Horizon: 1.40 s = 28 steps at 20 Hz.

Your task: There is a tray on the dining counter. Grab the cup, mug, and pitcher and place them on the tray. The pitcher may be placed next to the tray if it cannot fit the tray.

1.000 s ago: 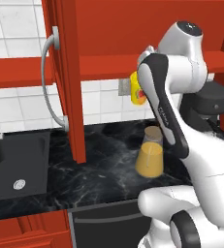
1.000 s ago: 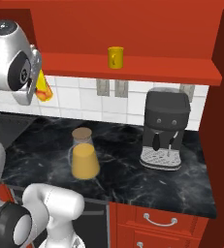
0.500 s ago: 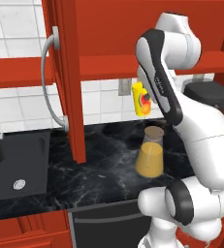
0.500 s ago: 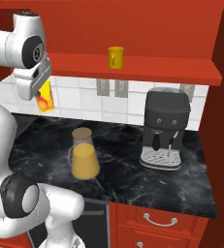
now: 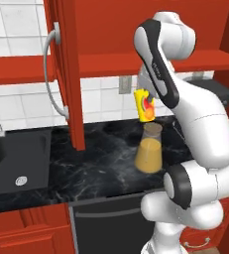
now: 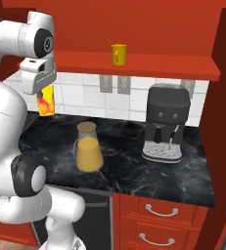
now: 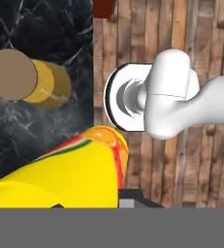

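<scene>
Your gripper [image 6: 44,95] is clamped on the cup [image 6: 45,101], upper left of the right base view. Keep it upright and lift clear of the pitcher [image 6: 88,147] at frame centre before heading for the tray.

I am seeing the cup [image 5: 145,105] hanging in the gripper [image 6: 42,95] above the worktop [image 6: 134,156], higher up, to the left and on the near side of the pitcher [image 6: 89,146], which is standing on that worktop near its front edge. To the pitcher's right in the right base view the coffee machine [image 6: 167,122] is sitting against the wall, and the mug [image 6: 118,53] is standing on the shelf [image 6: 173,66] above. In the left base view the sink [image 5: 12,158] is lying well to the pitcher's left.
</scene>
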Tool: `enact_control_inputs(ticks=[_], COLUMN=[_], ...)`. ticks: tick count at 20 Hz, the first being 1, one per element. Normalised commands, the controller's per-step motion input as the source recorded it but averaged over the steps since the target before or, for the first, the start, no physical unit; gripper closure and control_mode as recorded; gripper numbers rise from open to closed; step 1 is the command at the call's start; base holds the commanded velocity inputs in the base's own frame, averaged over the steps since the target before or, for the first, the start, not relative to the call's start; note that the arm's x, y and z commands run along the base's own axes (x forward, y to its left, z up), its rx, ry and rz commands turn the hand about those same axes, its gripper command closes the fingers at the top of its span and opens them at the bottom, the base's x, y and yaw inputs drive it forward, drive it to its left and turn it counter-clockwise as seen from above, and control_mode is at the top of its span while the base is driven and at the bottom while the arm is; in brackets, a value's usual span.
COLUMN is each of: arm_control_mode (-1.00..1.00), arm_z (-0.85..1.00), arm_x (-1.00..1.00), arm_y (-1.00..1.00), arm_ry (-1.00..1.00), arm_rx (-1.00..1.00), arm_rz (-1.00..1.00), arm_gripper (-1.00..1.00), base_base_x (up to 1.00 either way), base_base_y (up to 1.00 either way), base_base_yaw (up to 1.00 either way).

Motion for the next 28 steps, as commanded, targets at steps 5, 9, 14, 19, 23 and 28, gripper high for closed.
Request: enact_control_inputs(ticks=[5, 9, 14, 19, 23, 28], arm_control_mode=[1.00, 1.00, 1.00, 1.00, 1.00, 1.00], arm_z=[0.00, 0.00, 0.00, 0.00, 0.00, 0.00], arm_x=[0.00, 0.00, 0.00, 0.00, 0.00, 0.00], arm_y=[0.00, 0.00, 0.00, 0.00, 0.00, 0.00], arm_ry=[0.00, 0.00, 0.00, 0.00, 0.00, 0.00], arm_rx=[0.00, 0.00, 0.00, 0.00, 0.00, 0.00], arm_rz=[0.00, 0.00, 0.00, 0.00, 0.00, 0.00], arm_gripper=[1.00, 1.00, 1.00, 1.00, 1.00, 1.00], base_base_x=[-1.00, -0.90, -0.33, -0.21, -0.20, -0.20], base_base_y=[-0.35, -0.44, -0.19, -0.21, -0.25, -0.28], base_base_yaw=[-0.03, -0.43, -0.82, -0.87, -0.86, -0.84])
